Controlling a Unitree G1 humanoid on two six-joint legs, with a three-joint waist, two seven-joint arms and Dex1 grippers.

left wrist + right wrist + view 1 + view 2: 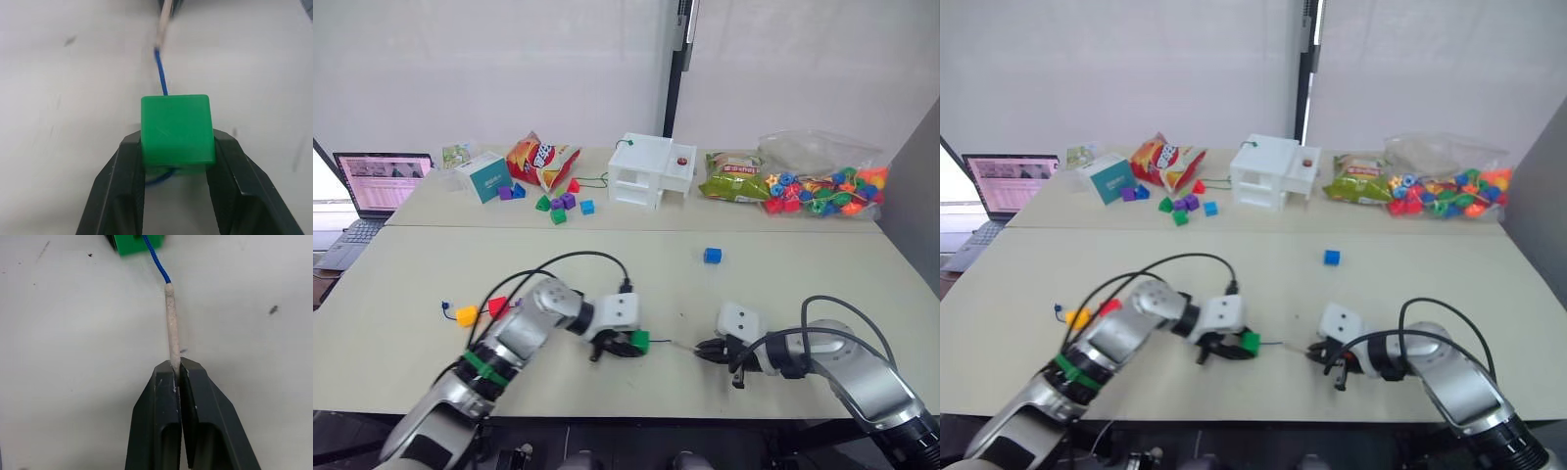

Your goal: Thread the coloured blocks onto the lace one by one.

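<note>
Where the near worktop [401, 294] meets the robot's arms, the entries run as follows. Left gripper [625, 345]: jaws pinching the green block [177, 128] by two opposite faces, low over the worktop. The lace [161, 73]: a thin blue cord, emerging from the green block's far face and running toward the right gripper [176, 371]; a loop of it shows beneath the block. Its pale stiff tip [172, 325] is nipped at its end by the right gripper's jaws, which are pressed together on it. Yellow-orange block [467, 315] and red block [497, 306]: side by side near the left forearm, the lace's knotted end just beyond them. Purple block: not clearly made out. Blue block [712, 256]: alone on the worktop, well apart from both grippers. On the far worktop: a laptop [374, 186], a snack bag [541, 160], a white drawer unit [650, 170], loose small blocks [558, 206], a bag of coloured blocks [822, 186].
</note>
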